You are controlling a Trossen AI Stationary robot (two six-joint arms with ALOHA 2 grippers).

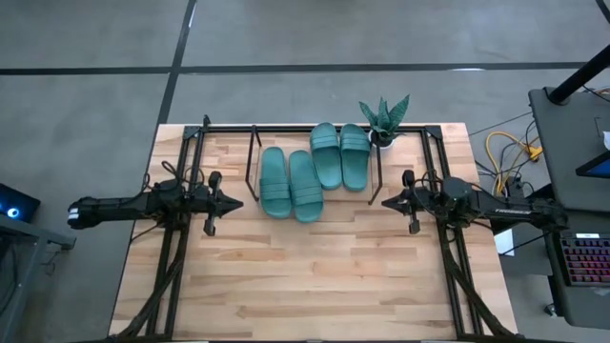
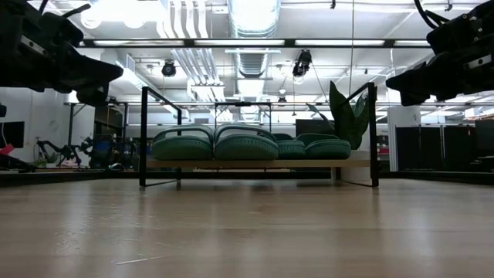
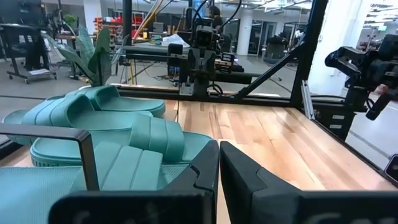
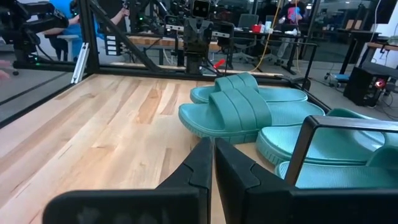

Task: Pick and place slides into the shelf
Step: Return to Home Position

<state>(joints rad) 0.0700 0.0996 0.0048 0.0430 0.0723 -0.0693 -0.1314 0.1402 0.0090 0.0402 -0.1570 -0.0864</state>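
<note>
Four teal slides lie on the shelf's (image 1: 254,157) wood board (image 2: 255,163), soles down. The left pair (image 1: 291,184) sticks out toward the near edge, and the right pair (image 1: 340,155) sits farther back. My left gripper (image 1: 238,202) hovers shut to the left of the shelf, above the table, and its wrist view looks past the fingers (image 3: 219,165) at the slides (image 3: 112,118). My right gripper (image 1: 386,202) hovers shut to the right of the shelf, facing the slides (image 4: 236,112). Both hang high in the low view, touching nothing.
A spiky green potted plant (image 1: 384,119) stands at the shelf's far right corner. The larger black frame (image 1: 181,162) runs along the table's left, right and far sides. Bare wood table (image 1: 315,276) lies between the shelf and the near edge.
</note>
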